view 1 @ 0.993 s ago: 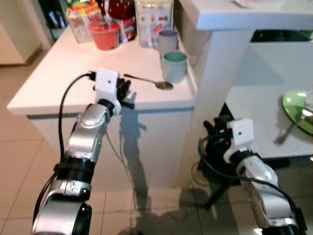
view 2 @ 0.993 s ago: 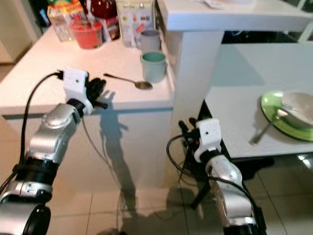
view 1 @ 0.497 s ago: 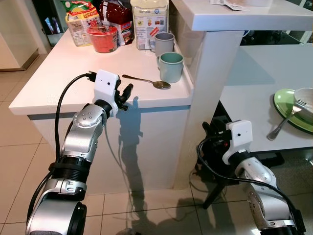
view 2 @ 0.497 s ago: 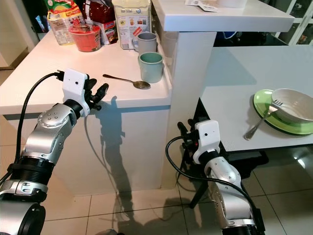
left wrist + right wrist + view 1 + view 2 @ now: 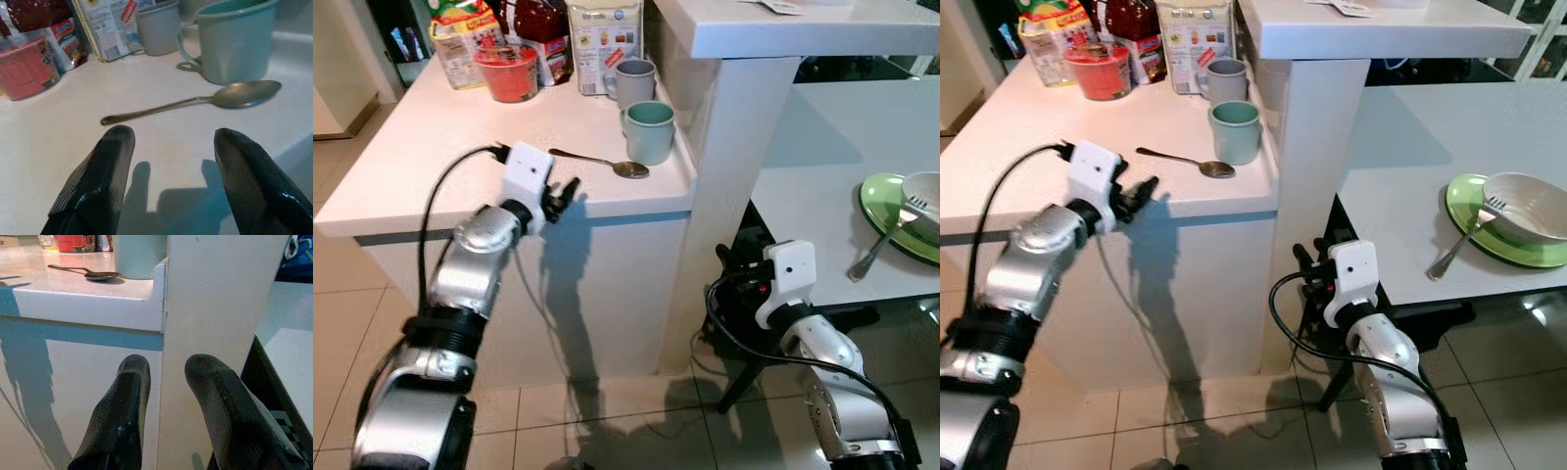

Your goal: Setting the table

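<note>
A metal spoon (image 5: 602,162) lies on the white counter (image 5: 431,147), bowl end beside a teal mug (image 5: 649,132). A grey mug (image 5: 633,82) stands just behind that. My left gripper (image 5: 563,193) hovers at the counter's front edge, open, a short way from the spoon's handle (image 5: 146,112); nothing sits between its fingers. My right gripper (image 5: 732,262) hangs low beside the white pillar (image 5: 220,298), open and holding nothing. On the white table to the right, a green plate (image 5: 1469,220) carries a white bowl (image 5: 1528,206) and a fork (image 5: 1464,243).
A red cup (image 5: 507,73), cartons and packets (image 5: 602,39) crowd the counter's far end. A raised white shelf (image 5: 1381,29) tops the pillar. Dark equipment and cables (image 5: 739,313) lie on the tiled floor under the table.
The camera has shifted a little. My left arm has swung slightly and looks blurred, its gripper staying at the counter edge near the spoon. The right arm has hardly moved.
</note>
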### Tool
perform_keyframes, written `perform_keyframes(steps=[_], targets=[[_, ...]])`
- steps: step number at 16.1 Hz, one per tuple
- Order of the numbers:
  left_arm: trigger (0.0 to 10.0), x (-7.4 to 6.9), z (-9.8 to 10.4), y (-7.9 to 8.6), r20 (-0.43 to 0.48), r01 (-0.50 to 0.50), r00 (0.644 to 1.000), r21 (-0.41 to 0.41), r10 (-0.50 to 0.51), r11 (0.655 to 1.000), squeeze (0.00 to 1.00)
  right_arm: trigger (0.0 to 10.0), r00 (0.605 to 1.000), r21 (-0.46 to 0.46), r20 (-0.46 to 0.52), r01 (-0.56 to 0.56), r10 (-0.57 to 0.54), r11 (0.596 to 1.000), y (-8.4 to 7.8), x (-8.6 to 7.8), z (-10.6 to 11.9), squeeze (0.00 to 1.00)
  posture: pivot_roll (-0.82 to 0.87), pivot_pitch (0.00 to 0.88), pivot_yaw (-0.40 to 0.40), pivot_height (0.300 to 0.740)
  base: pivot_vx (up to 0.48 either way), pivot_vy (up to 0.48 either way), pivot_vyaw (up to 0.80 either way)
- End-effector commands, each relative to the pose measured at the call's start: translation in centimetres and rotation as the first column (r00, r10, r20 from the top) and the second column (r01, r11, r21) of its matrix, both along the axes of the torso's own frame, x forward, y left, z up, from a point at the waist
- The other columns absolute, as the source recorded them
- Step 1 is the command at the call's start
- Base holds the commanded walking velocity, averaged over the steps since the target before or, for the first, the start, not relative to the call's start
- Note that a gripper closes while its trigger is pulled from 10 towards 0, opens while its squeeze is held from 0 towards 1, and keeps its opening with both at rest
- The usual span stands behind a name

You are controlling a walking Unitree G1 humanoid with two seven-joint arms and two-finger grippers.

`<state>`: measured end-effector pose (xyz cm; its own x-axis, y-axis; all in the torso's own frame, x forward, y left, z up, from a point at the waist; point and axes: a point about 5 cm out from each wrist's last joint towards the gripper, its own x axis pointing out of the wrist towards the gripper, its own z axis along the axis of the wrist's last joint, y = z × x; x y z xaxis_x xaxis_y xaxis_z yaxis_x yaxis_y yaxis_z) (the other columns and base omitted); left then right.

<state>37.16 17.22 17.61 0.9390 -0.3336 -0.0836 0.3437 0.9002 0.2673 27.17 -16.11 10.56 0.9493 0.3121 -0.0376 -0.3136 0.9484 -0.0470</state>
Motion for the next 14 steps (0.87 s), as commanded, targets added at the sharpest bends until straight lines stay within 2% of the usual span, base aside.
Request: perform_keyframes(steps=[1,6,7,9,11,14], targets=[[10.0,0.2,0.6,0.3,0.014,0.001,1.000,0.014,-0.001,1.000,0.00,10.0,1.000,0.000,0.021,-0.011,0.011,1.000,0.2,0.0,0.4,0.00,-0.03,0.000,0.037,0.740,0.000,0.000,0.00],[10.0,0.6,1.1,0.1,0.040,0.029,0.999,0.054,-0.032,0.998,0.00,10.0,1.000,0.016,0.025,0.004,-0.004,1.000,0.1,-0.1,0.6,0.00,-0.04,0.000,0.041,0.740,0.000,0.470,0.00],[10.0,0.6,1.2,0.1,0.043,0.035,0.998,0.052,-0.037,0.998,0.00,10.0,1.000,0.020,0.020,0.000,-0.001,1.000,0.1,-0.1,0.6,0.00,-0.04,0.000,0.042,0.740,0.341,0.330,0.00],[10.0,0.7,1.4,0.0,0.049,0.042,0.998,0.042,-0.044,0.998,0.00,10.0,1.000,0.033,0.017,-0.025,0.024,0.999,0.2,-0.2,0.7,0.00,-0.04,0.000,0.043,0.740,0.373,0.000,0.26],[10.0,0.8,1.6,-0.3,0.058,0.077,0.995,0.098,-0.083,0.992,0.00,10.0,1.000,0.024,0.012,-0.019,0.019,1.000,0.4,-0.3,0.5,0.00,-0.04,0.000,0.048,0.740,0.439,0.000,0.79],[10.0,0.9,1.5,-0.7,0.055,0.100,0.992,0.152,-0.109,0.983,0.00,10.0,1.000,0.023,0.006,-0.024,0.024,0.999,0.6,-0.4,0.3,0.00,-0.04,0.000,0.051,0.740,0.374,-0.296,0.78]])
